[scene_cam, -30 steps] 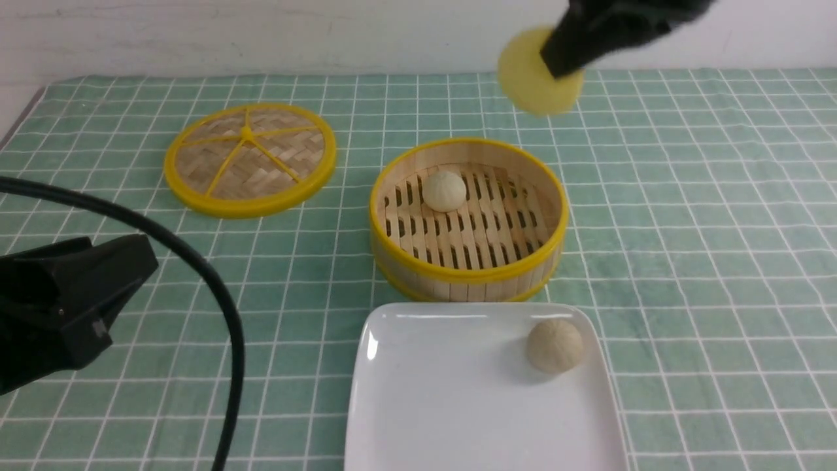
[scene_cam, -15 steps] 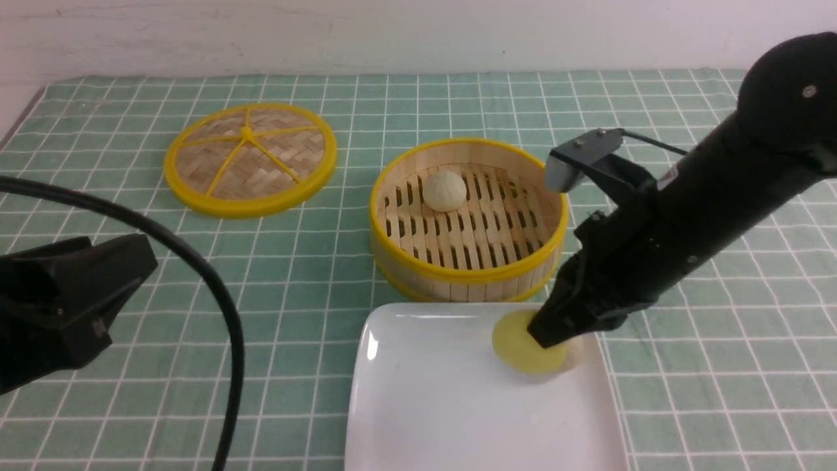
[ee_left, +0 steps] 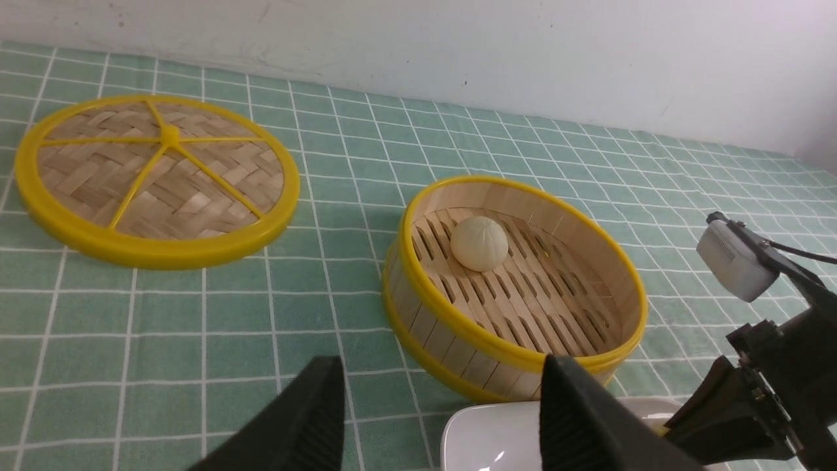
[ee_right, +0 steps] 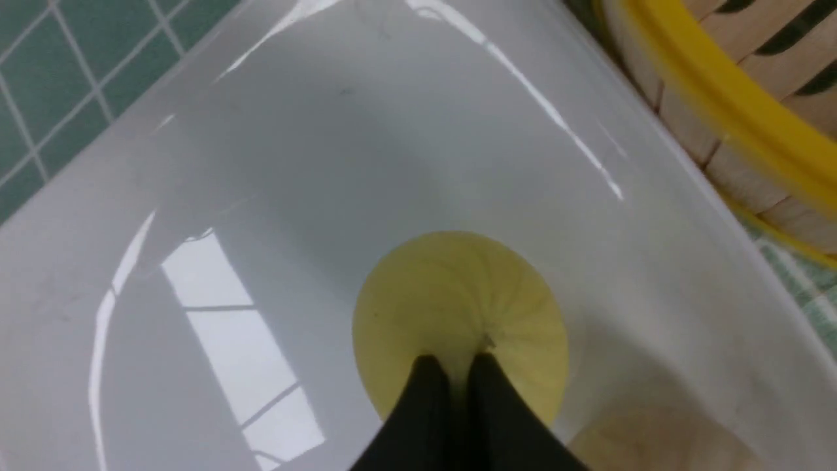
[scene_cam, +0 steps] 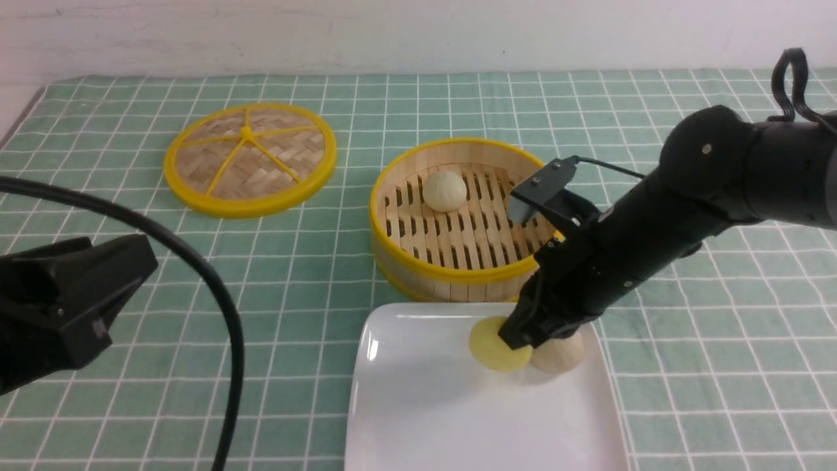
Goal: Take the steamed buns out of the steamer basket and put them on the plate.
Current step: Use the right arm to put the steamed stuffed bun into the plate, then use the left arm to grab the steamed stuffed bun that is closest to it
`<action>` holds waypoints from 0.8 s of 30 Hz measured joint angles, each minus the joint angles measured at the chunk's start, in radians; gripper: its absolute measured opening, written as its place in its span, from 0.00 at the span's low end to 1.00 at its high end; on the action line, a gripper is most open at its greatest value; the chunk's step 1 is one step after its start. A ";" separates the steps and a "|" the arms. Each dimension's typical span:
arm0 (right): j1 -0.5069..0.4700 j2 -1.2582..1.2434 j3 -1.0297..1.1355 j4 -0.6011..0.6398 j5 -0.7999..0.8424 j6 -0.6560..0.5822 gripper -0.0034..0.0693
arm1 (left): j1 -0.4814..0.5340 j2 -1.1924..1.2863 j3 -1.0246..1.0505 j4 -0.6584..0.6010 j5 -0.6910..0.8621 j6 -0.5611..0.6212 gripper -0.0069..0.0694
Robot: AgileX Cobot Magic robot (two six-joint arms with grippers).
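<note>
A moment ago the right claw held the yellow bun high in the air, above the plate; now it has come down and the bun is low over the plate, and it looks like it sits on the plate or very nearly does; the claw is pinched tight on the top of the yellow bun, with its two tips close together. The yellow bun is just beside a pale bun that lies on the plate; they may be touching, I cannot tell. This means two buns are at the plate; I think the claw only needs to let go now. The last bun sits alone in the basket, so one more trip is left. The left claw waits off to the side, spread wide and holding nothing; the lid lies flat on the cloth, apart from it all.
</note>
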 joint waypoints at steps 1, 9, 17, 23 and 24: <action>0.000 0.002 0.000 0.002 -0.004 -0.001 0.08 | 0.000 0.000 0.000 0.000 0.000 0.000 0.64; 0.000 0.031 0.000 0.007 -0.017 -0.018 0.08 | 0.000 0.000 0.000 0.000 0.000 0.000 0.64; 0.000 0.061 0.000 0.035 -0.018 -0.063 0.08 | 0.000 0.000 0.000 0.000 0.000 0.000 0.64; 0.000 0.061 0.000 0.043 -0.018 -0.068 0.14 | 0.000 0.000 0.000 0.000 0.000 0.000 0.64; 0.000 0.061 0.000 0.043 -0.018 -0.069 0.17 | 0.000 0.000 0.000 0.000 0.000 0.000 0.64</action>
